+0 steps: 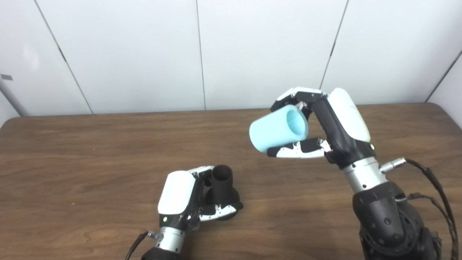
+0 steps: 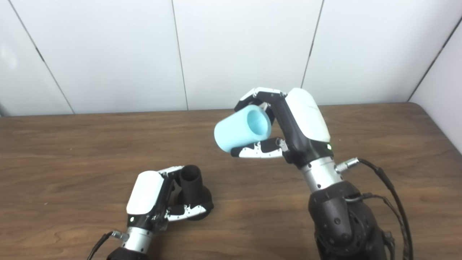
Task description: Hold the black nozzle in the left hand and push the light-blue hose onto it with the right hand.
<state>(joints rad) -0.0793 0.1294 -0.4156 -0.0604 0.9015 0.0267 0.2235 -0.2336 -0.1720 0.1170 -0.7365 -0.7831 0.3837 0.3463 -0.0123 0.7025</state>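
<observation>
Fingers (image 1: 294,94) of my right hand (image 1: 335,126) are wrapping the light-blue hose (image 1: 278,133), thumb underneath, holding it tilted in the air over the brown wooden table (image 1: 90,151), white wall panels (image 1: 144,54) standing behind. My left hand (image 1: 187,198) is clamping the black nozzle (image 1: 222,184), which is sitting upright on the table, well apart from the hose, opening facing up.
</observation>
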